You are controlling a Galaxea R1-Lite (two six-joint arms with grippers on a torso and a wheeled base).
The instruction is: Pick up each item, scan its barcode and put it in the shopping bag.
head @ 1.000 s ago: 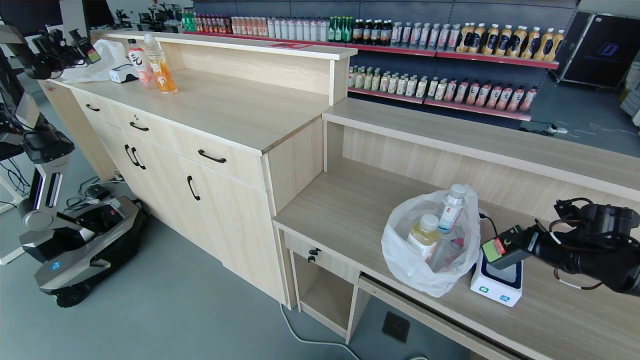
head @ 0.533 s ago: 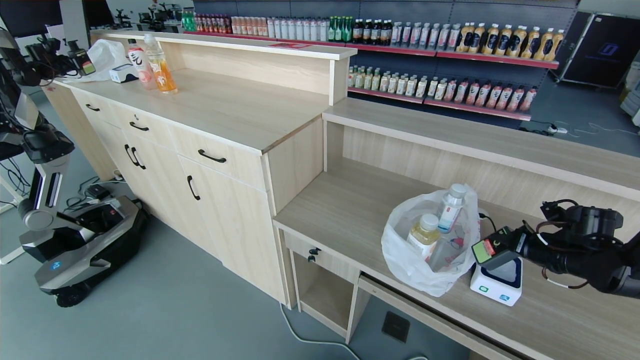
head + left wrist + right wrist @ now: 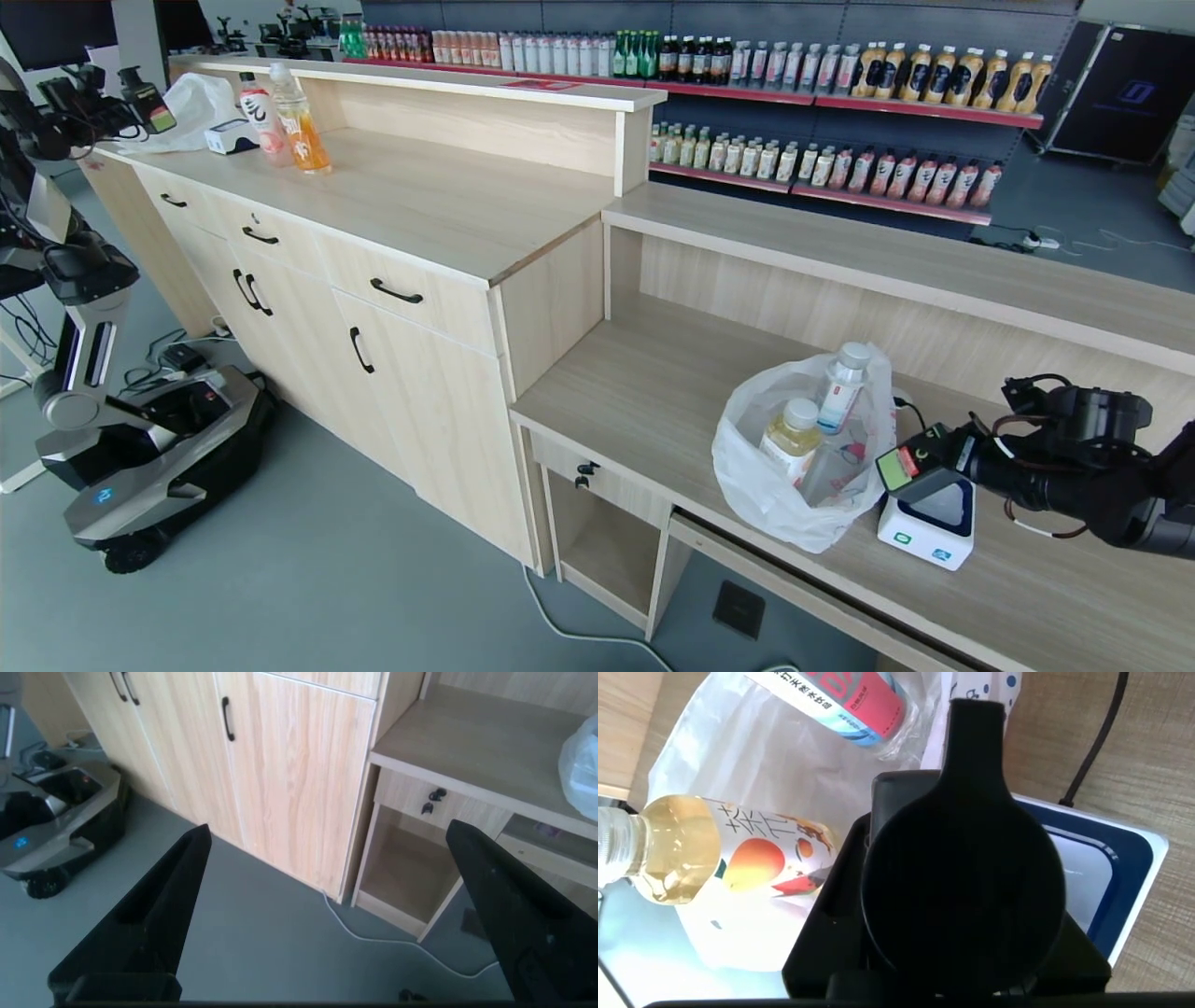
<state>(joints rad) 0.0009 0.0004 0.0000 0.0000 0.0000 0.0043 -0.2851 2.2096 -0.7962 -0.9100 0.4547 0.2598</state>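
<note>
while the left gripper (image 3: 327,828) spreads its tapered black jaws wide, the right gripper (image 3: 910,463), grip untellable, hangs over the boxy white scanner (image 3: 929,539) just right of the crinkly translucent shopping bag (image 3: 756,467).

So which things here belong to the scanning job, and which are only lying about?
Job:
bag
yellow bottle
red-label bottle
scanner

Lying about:
far bottles
far bag
shelf drinks
</note>
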